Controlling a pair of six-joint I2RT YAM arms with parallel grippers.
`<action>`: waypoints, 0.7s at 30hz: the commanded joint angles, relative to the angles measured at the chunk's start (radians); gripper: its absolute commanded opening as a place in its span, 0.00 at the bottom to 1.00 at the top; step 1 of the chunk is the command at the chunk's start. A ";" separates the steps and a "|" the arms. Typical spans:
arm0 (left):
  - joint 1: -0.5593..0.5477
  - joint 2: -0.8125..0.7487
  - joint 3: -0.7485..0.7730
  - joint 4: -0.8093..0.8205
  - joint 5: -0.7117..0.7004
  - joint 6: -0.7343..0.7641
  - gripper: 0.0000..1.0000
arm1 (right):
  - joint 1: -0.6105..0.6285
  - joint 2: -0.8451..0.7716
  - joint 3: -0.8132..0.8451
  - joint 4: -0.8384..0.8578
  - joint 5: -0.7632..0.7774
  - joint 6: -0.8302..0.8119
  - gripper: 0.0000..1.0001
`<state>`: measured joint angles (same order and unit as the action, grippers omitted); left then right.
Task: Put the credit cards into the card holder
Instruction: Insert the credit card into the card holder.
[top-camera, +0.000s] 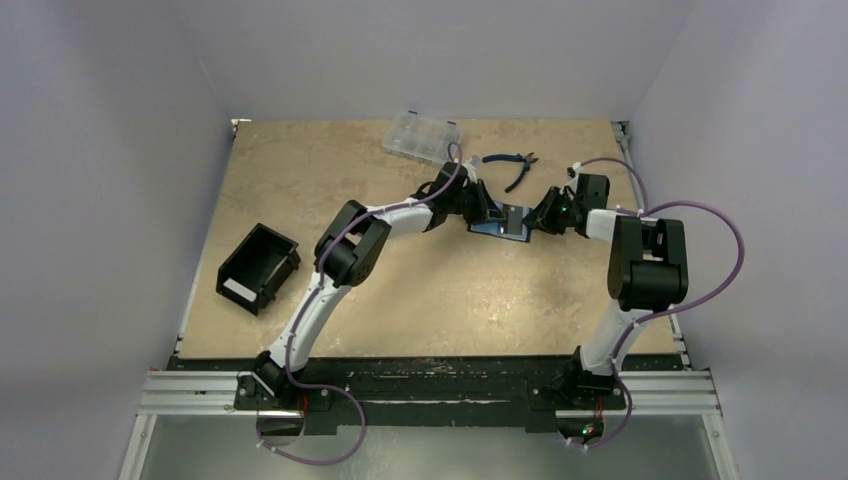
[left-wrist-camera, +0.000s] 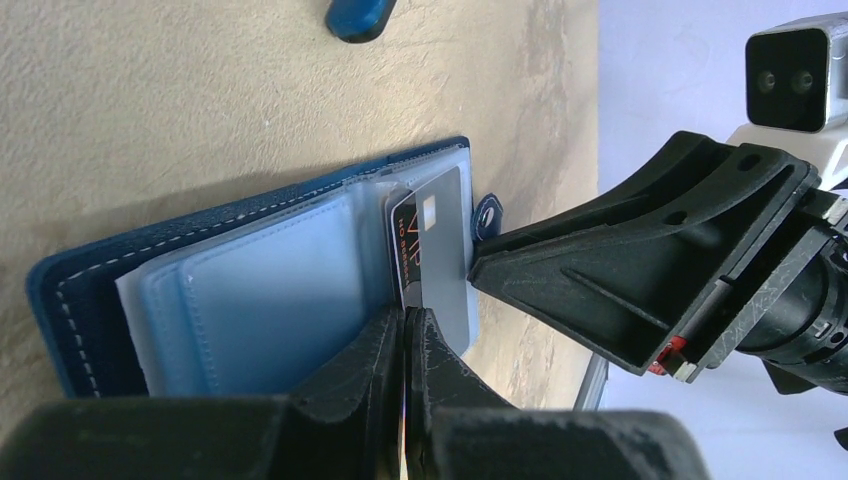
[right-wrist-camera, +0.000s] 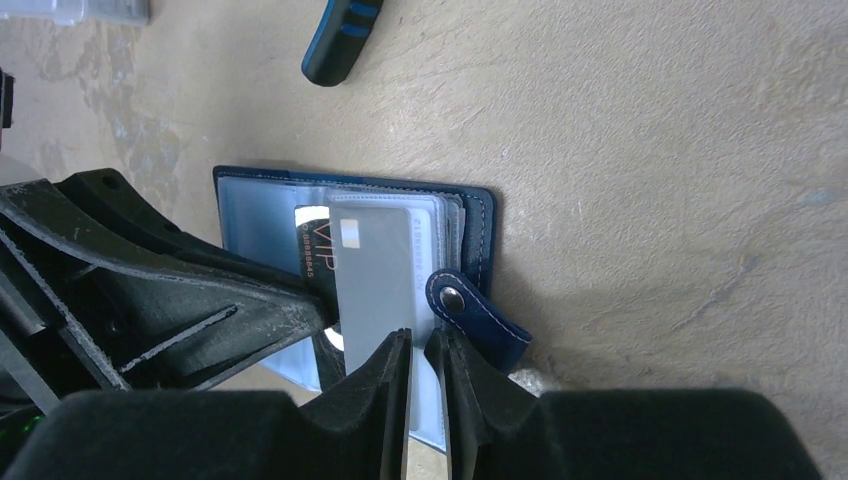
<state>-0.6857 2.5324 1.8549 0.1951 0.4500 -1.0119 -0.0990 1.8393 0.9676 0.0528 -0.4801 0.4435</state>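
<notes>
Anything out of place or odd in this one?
No: the grey card sits in a clear sleeve of the open holder, over a black VIP card whose edge is pinched in the shut left gripper. Nothing looks spilled or damaged.

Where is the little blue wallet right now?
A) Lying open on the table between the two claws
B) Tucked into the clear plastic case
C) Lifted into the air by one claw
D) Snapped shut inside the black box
A: the card holder lies open on the table with its clear sleeves and a grey card showing, and the left gripper and right gripper are at its edge.
</notes>
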 joint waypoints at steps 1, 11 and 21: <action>-0.040 0.060 0.045 0.008 0.017 0.003 0.00 | 0.017 0.006 0.013 -0.012 0.005 -0.017 0.24; -0.062 0.026 0.092 -0.099 -0.032 0.147 0.13 | 0.019 -0.011 0.012 -0.004 -0.001 -0.020 0.24; -0.062 -0.083 0.038 -0.141 -0.101 0.284 0.46 | 0.012 -0.124 0.035 -0.085 0.083 -0.006 0.38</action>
<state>-0.7307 2.5164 1.9125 0.1146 0.3866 -0.8242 -0.0917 1.7905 0.9707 0.0006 -0.4343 0.4358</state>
